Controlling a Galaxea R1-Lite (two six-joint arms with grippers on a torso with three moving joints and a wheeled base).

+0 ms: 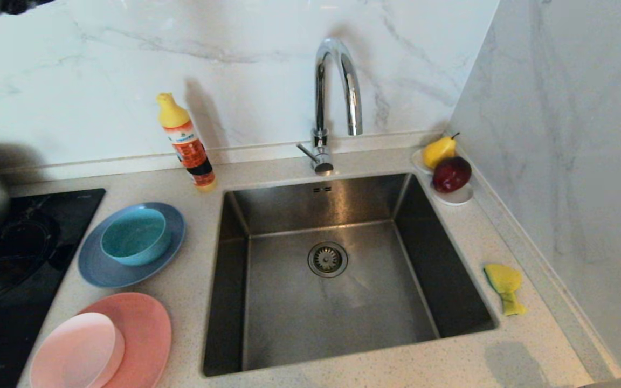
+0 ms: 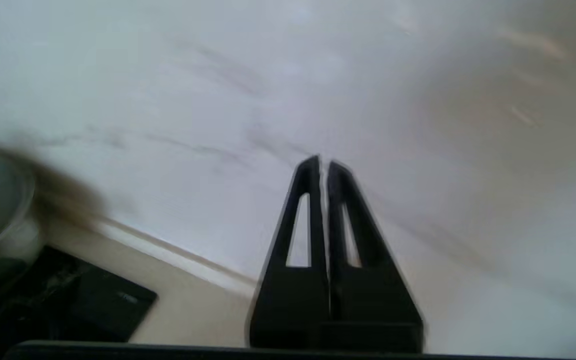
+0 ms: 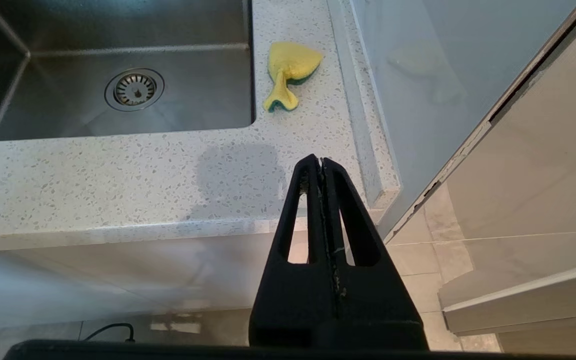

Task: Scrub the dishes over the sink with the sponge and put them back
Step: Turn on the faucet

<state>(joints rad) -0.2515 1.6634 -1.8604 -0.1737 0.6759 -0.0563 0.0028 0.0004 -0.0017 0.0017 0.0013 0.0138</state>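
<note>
Yellow sponge (image 1: 504, 286) lies on the counter right of the sink (image 1: 337, 302), near my parked right gripper (image 3: 321, 161); dishes (image 1: 130, 245) wait stacked on the counter left of the sink. Left gripper (image 2: 324, 162) faces the wall; both grippers' fingers pressed together, holding nothing.
</note>
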